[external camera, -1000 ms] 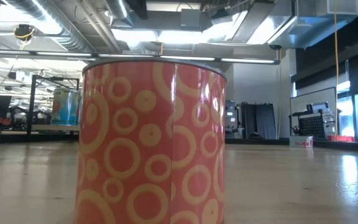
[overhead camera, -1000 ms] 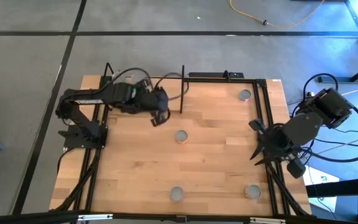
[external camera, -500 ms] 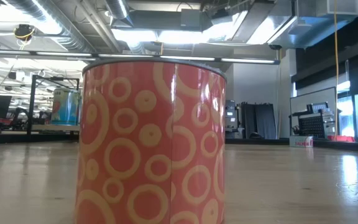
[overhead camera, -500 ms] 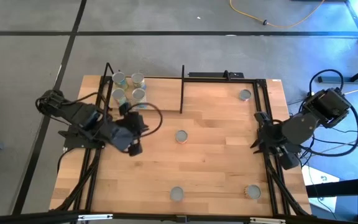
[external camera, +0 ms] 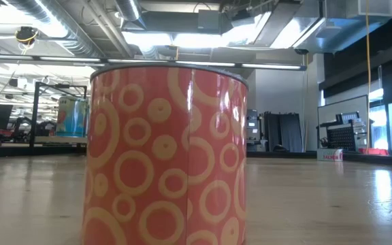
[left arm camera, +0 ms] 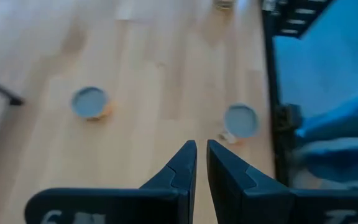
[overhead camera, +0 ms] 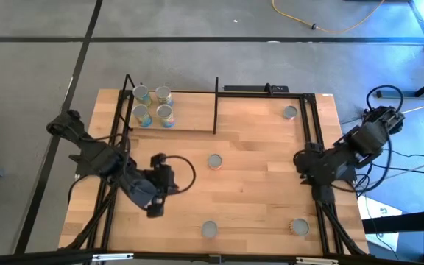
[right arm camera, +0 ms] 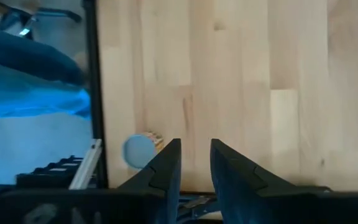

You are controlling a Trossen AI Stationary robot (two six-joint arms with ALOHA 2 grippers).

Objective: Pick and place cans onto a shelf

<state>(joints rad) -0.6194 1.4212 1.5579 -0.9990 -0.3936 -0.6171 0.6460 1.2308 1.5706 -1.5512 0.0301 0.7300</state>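
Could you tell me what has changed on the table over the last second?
The left gripper left the shelf, uncovering four cans there, and swung to the table's near left, holding nothing. The right gripper edged inward at the right edge. The four loose cans stayed put.

Table (overhead camera: 256, 169): pale wood in butt-jointed strips, smooth with a satin sheen; the low view catches soft glare along its surface.

Can (external camera: 165, 153) nearest the low camera: glossy orange-red wrap printed with tan rings, one seam down the front, bright reflections near the top edge.

Cans (overhead camera: 152, 105) on the shelf (overhead camera: 190, 118): dull silver-grey metal lids. The loose can (overhead camera: 214, 161) beside the left gripper (overhead camera: 155, 197) has the same matt grey top.

Shelf: light wood board like the table, framed in thin black rods, matt.

Left gripper fingers (left arm camera: 178, 169): dark, matt, moulded plastic by the look. Right gripper (right arm camera: 194, 163): same finish.

Floor (overhead camera: 35, 81): grey, flat, faintly mottled.
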